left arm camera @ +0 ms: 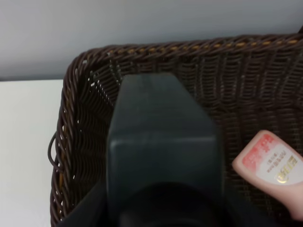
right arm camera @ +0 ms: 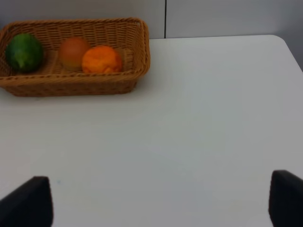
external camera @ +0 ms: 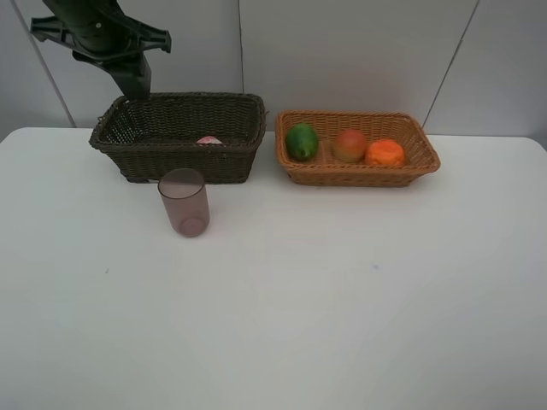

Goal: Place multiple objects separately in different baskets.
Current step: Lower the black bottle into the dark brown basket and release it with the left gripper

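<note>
White tabletop (external camera: 282,316) with two wicker baskets set side by side along the far edge, near the wall. On the left, dark brown basket (external camera: 179,137) — deeper, with the left arm raised above its far left corner. In the left wrist view, a black square object (left arm camera: 163,142) fills the middle of the picture, hanging over the inside of that basket; left gripper clamped on it, though the fingers themselves stay hidden behind the object. Pink white-capped bottle (left arm camera: 277,165) lying on the floor of the dark basket, beside the black object; from the high view only a small pink patch peeks over the near wall.

Just right of it, not quite touching, tan-orange basket (external camera: 357,149), shallower. Inside, in a row from left to right: green fruit (external camera: 302,141), peach-coloured fruit (external camera: 349,145), orange (external camera: 385,153), the last two pressed close together.

Translucent mauve cup (external camera: 184,202) standing upright on the tabletop, just in front of the dark basket, apart from everything else.

Right gripper (right arm camera: 161,201) seen only in its own wrist view — fingers spread wide apart over bare tabletop, holding nothing, well short of the tan basket.
</note>
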Robot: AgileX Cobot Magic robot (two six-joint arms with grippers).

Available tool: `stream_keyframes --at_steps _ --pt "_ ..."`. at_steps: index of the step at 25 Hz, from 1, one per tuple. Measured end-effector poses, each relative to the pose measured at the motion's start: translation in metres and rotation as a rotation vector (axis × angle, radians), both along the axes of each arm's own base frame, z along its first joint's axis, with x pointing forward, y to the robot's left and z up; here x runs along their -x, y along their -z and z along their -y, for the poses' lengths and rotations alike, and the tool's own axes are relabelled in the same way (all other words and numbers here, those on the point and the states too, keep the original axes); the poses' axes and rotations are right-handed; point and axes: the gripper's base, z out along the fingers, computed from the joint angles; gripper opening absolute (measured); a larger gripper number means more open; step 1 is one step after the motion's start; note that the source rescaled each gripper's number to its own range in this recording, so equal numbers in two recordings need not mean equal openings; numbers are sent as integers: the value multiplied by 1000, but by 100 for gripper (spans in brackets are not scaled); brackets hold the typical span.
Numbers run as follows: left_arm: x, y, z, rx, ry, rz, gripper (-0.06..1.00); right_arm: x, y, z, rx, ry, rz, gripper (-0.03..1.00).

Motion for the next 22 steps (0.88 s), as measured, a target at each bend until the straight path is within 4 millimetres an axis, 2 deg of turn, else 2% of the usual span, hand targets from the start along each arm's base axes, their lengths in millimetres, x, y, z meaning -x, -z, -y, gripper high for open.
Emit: stream_keyframes --at_steps 11,14,19,20,22 --pt "-16 59 1 -12 -4 -110 46 0 0 0 0 0 0 99" --pt "-17 66 3 11 -11 -125 46 0 0 0 0 0 0 99" --pt "-18 67 4 33 -14 -122 47 0 0 0 0 0 0 99" --pt "-18 67 4 35 -15 -122 50 0 0 0 0 0 0 99" --pt "-18 66 5 38 -12 -116 70 0 0 0 0 0 0 99"
